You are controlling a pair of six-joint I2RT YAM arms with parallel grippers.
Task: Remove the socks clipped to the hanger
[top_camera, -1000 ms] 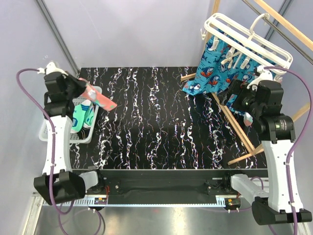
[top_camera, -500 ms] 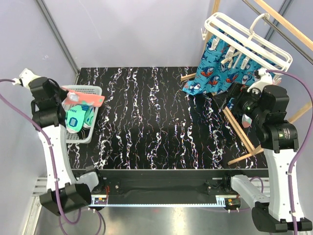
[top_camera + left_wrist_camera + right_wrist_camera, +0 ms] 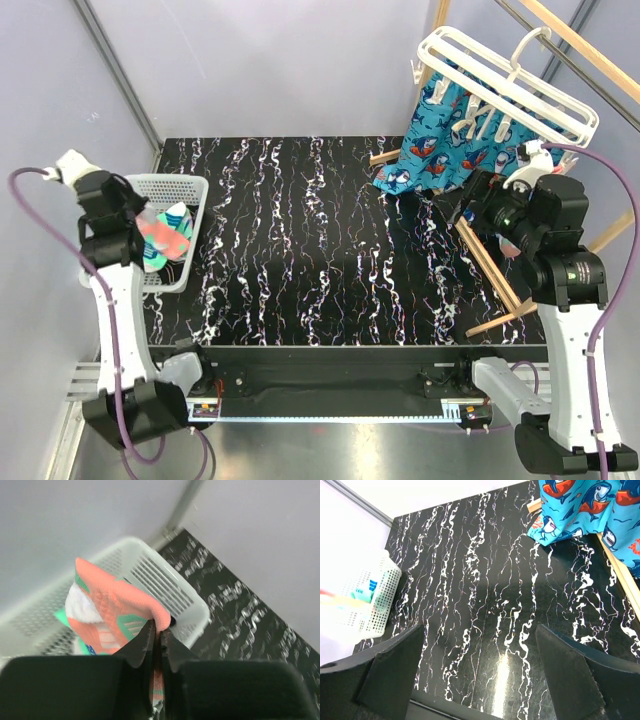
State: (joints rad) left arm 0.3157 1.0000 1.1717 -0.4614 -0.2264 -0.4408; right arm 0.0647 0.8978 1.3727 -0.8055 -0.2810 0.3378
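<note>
The white plastic hanger hangs at the back right with bright blue shark-print cloth clipped under it; it also shows in the right wrist view. My left gripper is shut on a salmon-pink sock with teal patches and holds it over the white mesh basket. In the left wrist view the sock bulges out of the closed jaws above the basket. My right gripper is open and empty, just below the blue cloth, its fingers wide apart over the table.
The basket at the left edge holds mint-green socks. A light wooden bar frame leans along the right side, under the hanger. The black marbled table spans the middle. Grey walls stand close on the left and behind.
My left arm shifted the salmon sock sideways over the basket. My right gripper shifted only slightly near the blue cloth.
</note>
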